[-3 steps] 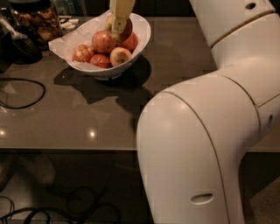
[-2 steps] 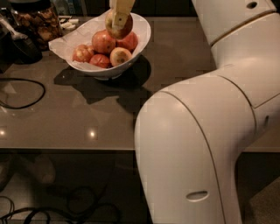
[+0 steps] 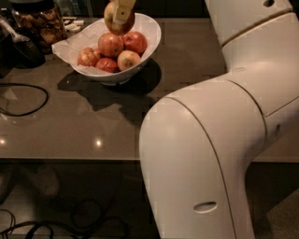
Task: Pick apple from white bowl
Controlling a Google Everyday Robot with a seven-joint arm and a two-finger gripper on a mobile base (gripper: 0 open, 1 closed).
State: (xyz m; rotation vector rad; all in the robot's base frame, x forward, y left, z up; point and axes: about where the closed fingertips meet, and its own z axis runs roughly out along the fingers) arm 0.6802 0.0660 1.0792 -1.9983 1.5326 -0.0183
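Since the previous frame the gripper [image 3: 121, 13] has risen, and the apple [image 3: 117, 29] with it. Arm [image 3: 224, 140] fills the right foreground. White bowl [image 3: 140, 63] sits on the table [image 3: 70, 126]. The jaws pinch the apple just above the other apples [image 3: 117, 49].

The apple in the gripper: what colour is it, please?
The apple is yellow-gold with reddish blush, in the gripper above the white bowl; camera view.

The glossy white bowl [image 3: 154, 33], lined with crumpled paper [image 3: 65, 46], is set on a smooth, reflective table [image 3: 93, 126]; above it, the shiny-skinned apple [image 3: 119, 29] is gripped by the matt tan hand [image 3: 122, 11].
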